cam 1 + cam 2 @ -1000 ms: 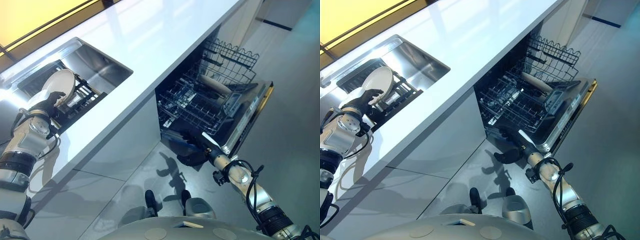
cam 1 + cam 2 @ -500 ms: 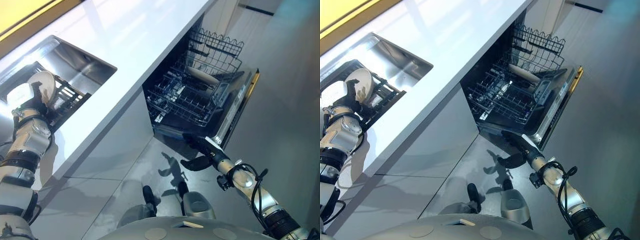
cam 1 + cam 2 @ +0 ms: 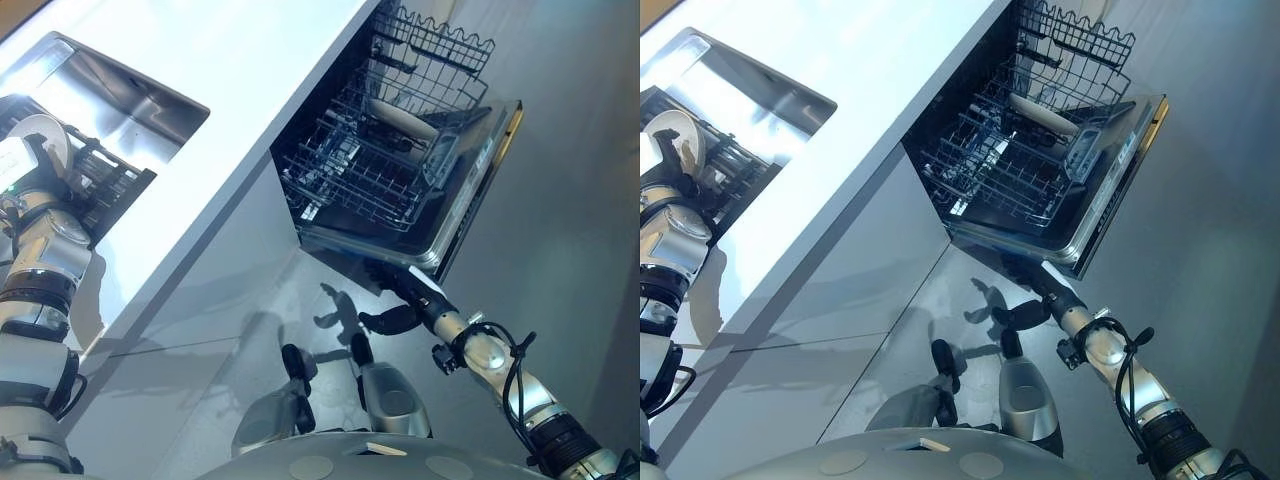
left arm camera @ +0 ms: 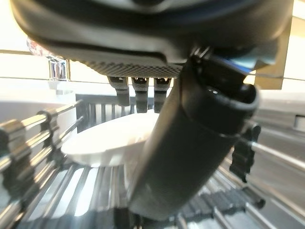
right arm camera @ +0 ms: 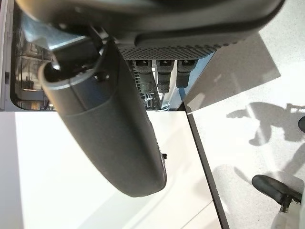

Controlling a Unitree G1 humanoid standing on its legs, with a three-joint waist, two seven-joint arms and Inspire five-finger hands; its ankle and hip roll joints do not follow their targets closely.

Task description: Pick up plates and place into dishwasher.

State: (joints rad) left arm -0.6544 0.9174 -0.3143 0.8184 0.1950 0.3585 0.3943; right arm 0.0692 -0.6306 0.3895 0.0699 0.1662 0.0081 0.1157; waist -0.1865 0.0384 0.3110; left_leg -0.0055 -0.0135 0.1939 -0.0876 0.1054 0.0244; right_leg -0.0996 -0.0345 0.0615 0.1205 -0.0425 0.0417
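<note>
A white plate lies tilted in the black dish rack in the sink. My left hand is at the plate. In the left wrist view its thumb lies across the front of the plate and its fingers curl over the far rim. The dishwasher stands open with its door down and its lower rack pulled out. My right hand hangs open just below the door's front edge, holding nothing.
A white countertop runs between the sink and the dishwasher. The upper wire rack is also out, and a long white item lies in the racks. Grey floor spreads to the right of the door.
The whole view has shifted, so the camera moved. My left hand has turned round the plate's edge while staying on it at the rack. My right hand stays under the door.
</note>
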